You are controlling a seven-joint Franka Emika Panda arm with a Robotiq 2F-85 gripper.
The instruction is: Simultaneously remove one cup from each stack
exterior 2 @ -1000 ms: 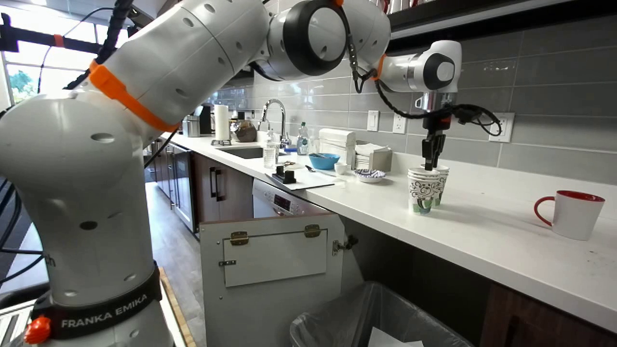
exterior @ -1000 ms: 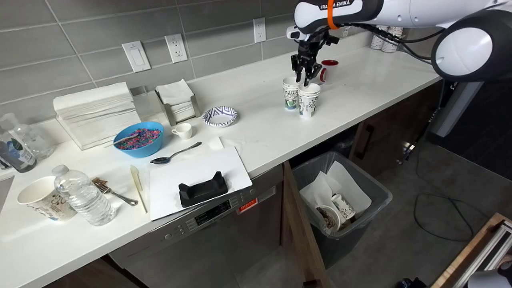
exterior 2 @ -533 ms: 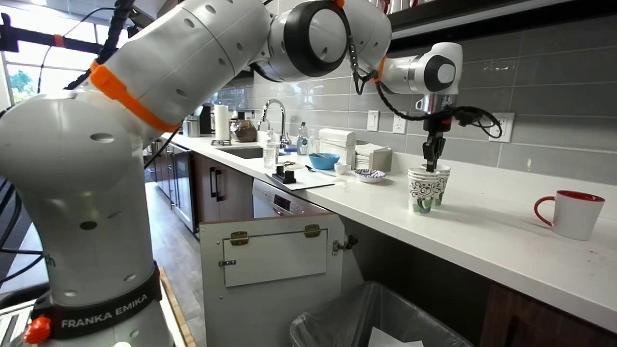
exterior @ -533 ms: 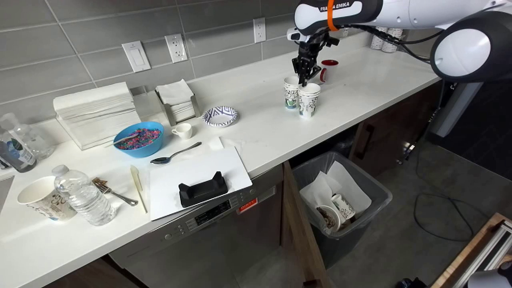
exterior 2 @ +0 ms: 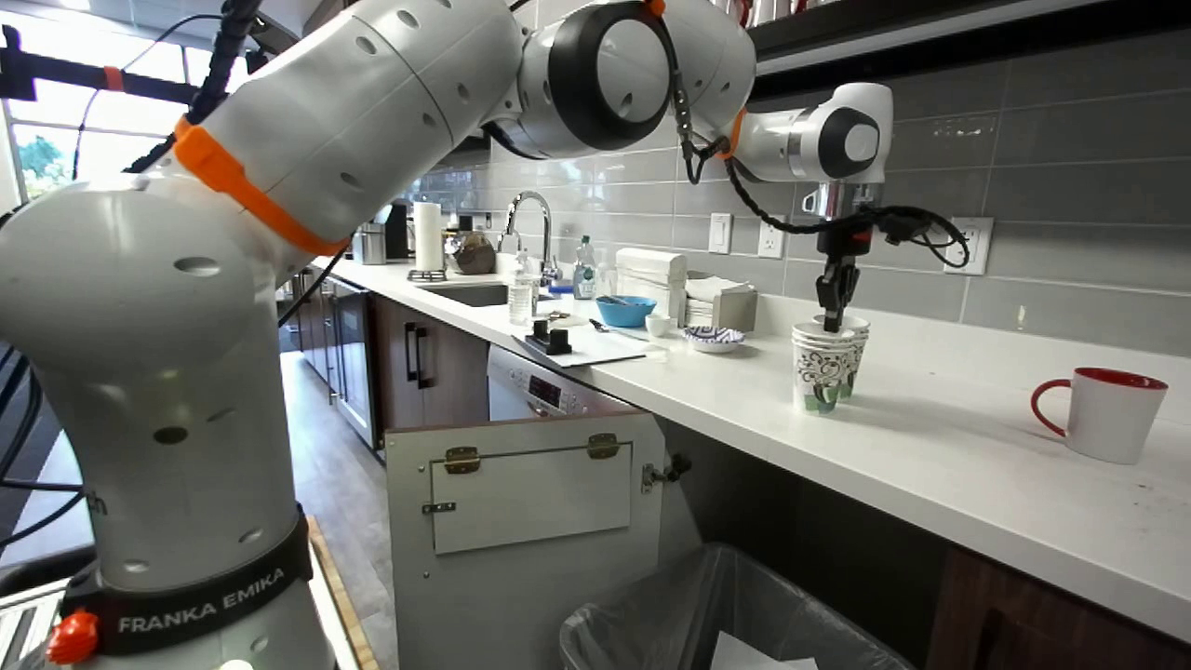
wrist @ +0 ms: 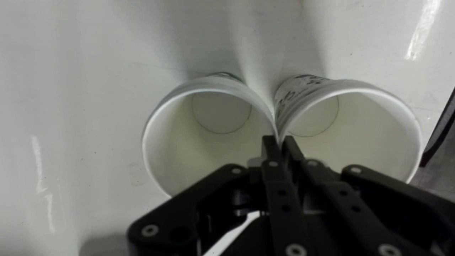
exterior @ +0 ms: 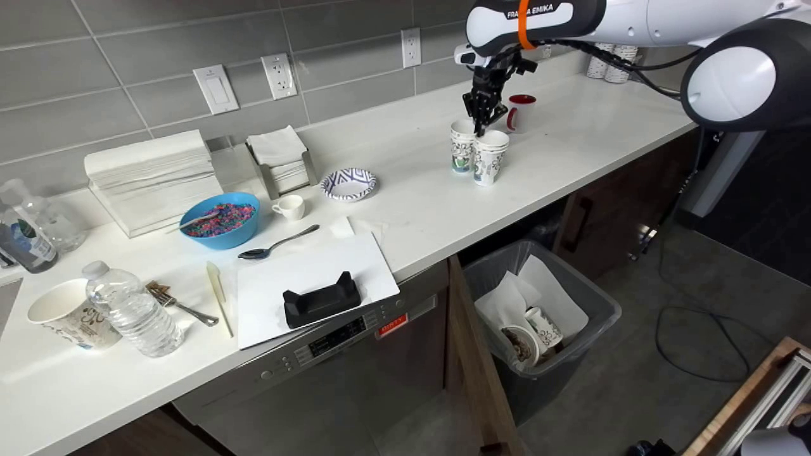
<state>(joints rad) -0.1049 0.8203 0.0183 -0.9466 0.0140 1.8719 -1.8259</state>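
Pinching two top cups [wrist: 199, 149] where their rims meet, the gripper [wrist: 280, 142] stands narrow, one finger inside each. If lower rims are caught too, extras might rise; a shallow bite might slip. The wall-side stack [exterior: 462, 153] and front-edge stack [exterior: 488, 166] stand on the white counter [exterior: 418, 193], a red-lined mug [exterior 2: 1112, 417] well apart; an open bin [exterior: 538, 392] sits below the front edge, grey tiles [exterior: 348, 63] behind.
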